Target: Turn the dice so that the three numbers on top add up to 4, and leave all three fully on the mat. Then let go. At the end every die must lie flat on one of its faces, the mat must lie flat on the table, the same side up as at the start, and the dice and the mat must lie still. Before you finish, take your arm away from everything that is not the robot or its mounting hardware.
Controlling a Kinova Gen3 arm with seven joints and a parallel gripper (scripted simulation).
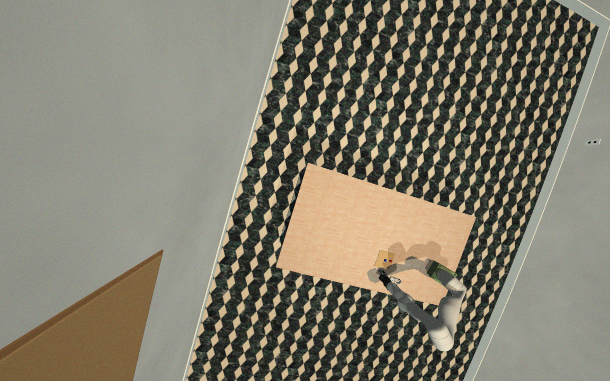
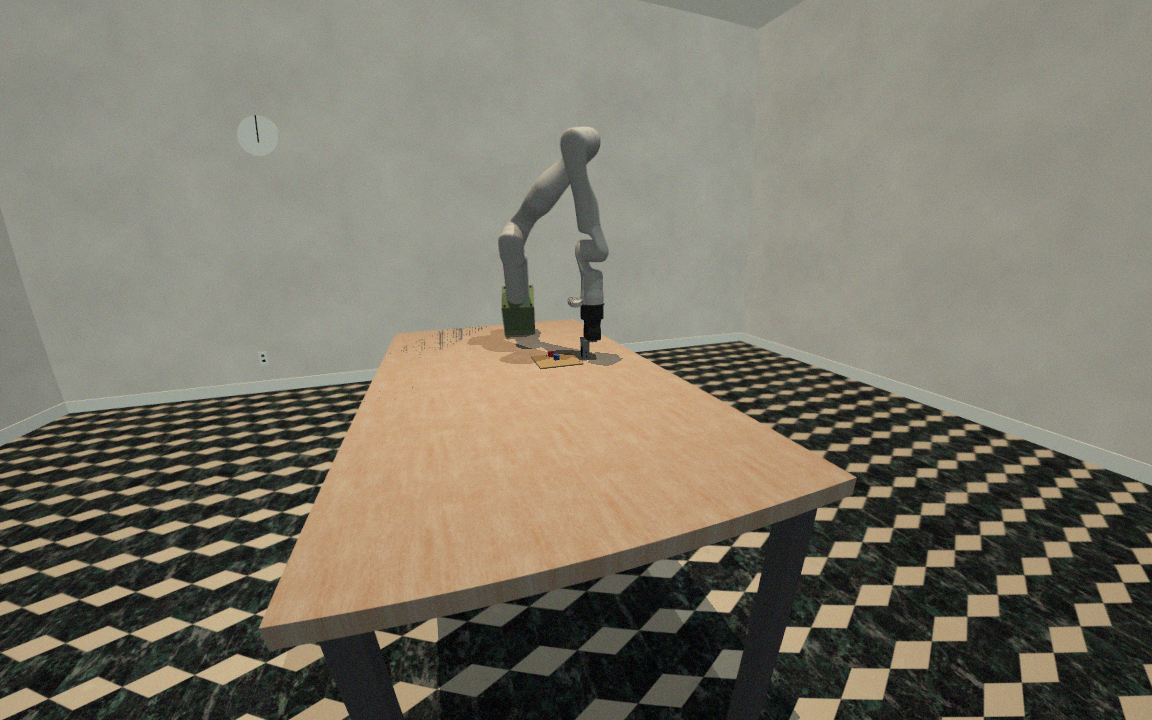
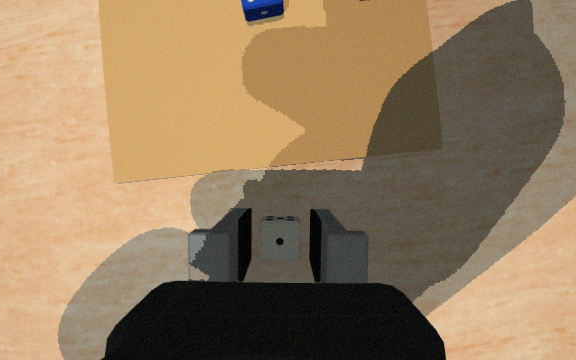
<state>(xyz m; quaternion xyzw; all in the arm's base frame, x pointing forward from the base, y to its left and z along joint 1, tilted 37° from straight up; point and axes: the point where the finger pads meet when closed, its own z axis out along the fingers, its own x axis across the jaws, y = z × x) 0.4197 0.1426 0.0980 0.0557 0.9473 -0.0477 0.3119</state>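
A white die [image 3: 279,241] lies on the table [image 1: 345,212] [image 2: 517,465] [image 3: 43,225], just off the near edge of the tan mat [image 1: 383,254] [image 2: 562,362] [image 3: 178,100], with one pip on top. My gripper [image 3: 280,234] [image 1: 379,271] [image 2: 586,355] is low over the table and straddles this die, with a narrow gap on each side, so it is open. A blue die [image 3: 263,9] [image 1: 386,260] lies on the mat near its middle. A red die [image 1: 391,260] lies beside it on the mat and is almost out of the wrist view.
The arm's green base [image 1: 440,270] [image 2: 517,315] stands on the table near the mat. The table's edge [image 1: 345,283] runs close to the gripper. The arm's shadow covers part of the mat and table.
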